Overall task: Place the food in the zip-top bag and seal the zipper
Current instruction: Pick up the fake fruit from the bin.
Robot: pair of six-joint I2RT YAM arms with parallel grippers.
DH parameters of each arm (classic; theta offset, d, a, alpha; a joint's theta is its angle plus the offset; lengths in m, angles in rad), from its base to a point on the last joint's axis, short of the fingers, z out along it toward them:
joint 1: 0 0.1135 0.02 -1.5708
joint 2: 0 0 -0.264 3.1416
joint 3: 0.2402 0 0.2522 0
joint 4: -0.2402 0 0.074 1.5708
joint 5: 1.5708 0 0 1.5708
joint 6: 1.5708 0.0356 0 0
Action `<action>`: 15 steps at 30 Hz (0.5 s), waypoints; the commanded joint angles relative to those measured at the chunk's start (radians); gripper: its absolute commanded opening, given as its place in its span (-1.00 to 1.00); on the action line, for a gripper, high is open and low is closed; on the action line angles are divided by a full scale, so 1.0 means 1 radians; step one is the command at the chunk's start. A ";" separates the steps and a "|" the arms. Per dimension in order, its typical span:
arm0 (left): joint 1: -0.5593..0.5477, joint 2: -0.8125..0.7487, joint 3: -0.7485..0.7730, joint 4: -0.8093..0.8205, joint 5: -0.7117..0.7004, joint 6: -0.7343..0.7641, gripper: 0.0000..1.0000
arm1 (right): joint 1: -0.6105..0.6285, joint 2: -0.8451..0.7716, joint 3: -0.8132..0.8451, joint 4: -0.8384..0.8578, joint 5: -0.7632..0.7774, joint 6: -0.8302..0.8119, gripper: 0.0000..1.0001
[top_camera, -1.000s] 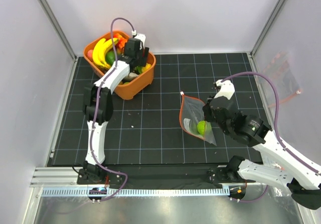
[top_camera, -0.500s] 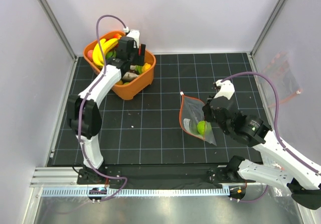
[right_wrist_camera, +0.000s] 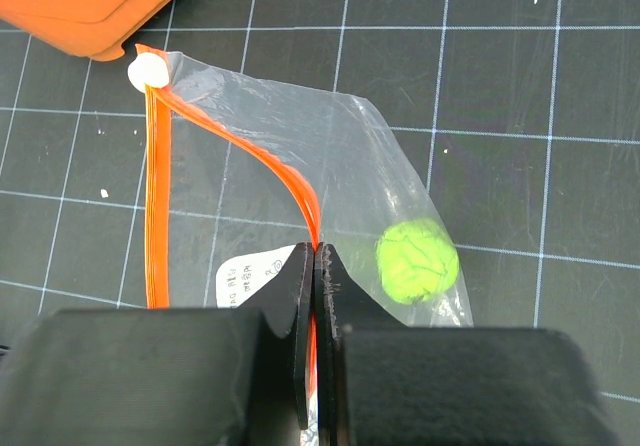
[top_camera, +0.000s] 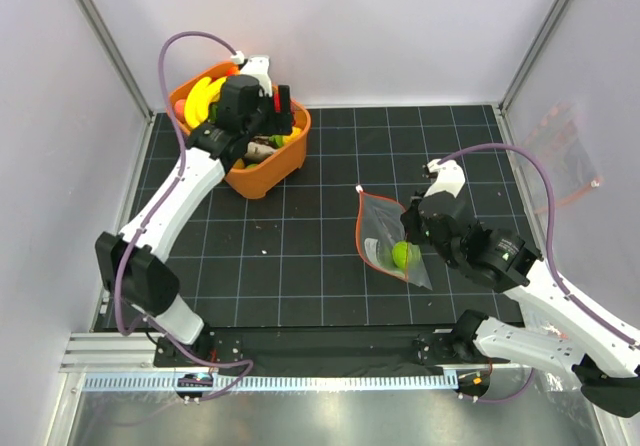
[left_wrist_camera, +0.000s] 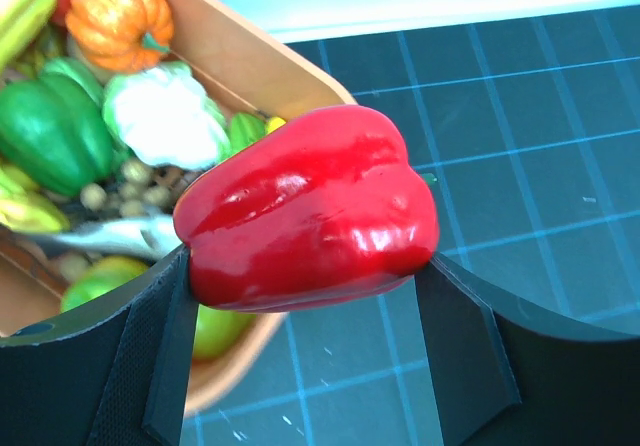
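Observation:
A glossy red pepper (left_wrist_camera: 310,216) is clamped between the pads of my left gripper (left_wrist_camera: 308,266), above the right rim of the orange tub (top_camera: 262,176). In the top view that gripper (top_camera: 278,106) hangs over the tub. The clear zip-top bag (top_camera: 385,236) hangs over the black mat with its mouth gaping. A lime-green food piece (right_wrist_camera: 417,260) sits inside it. My right gripper (right_wrist_camera: 315,256) is shut on the upper lip of the red-orange zipper (right_wrist_camera: 250,151). The white tab (right_wrist_camera: 147,70) is at the zipper's far end.
The tub holds more food: yellow bananas (top_camera: 203,96), an orange pumpkin (left_wrist_camera: 118,18), a green pepper (left_wrist_camera: 50,126) and a white piece (left_wrist_camera: 165,116). White walls with metal posts enclose the mat. A corner of the tub (right_wrist_camera: 100,6) lies just beyond the bag.
My left arm's elbow has swung out to the left and toward the near edge, while its gripper stays over the tub. The right arm and the bag have not moved.

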 commanded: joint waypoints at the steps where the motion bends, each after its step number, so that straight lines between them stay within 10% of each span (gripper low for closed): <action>1: -0.003 -0.104 -0.015 -0.053 0.066 -0.073 -0.50 | -0.003 -0.001 0.047 0.030 -0.012 -0.023 -0.98; 15: -0.121 -0.366 -0.179 -0.111 0.350 -0.199 -0.55 | -0.003 0.031 0.055 0.072 -0.061 0.012 -0.99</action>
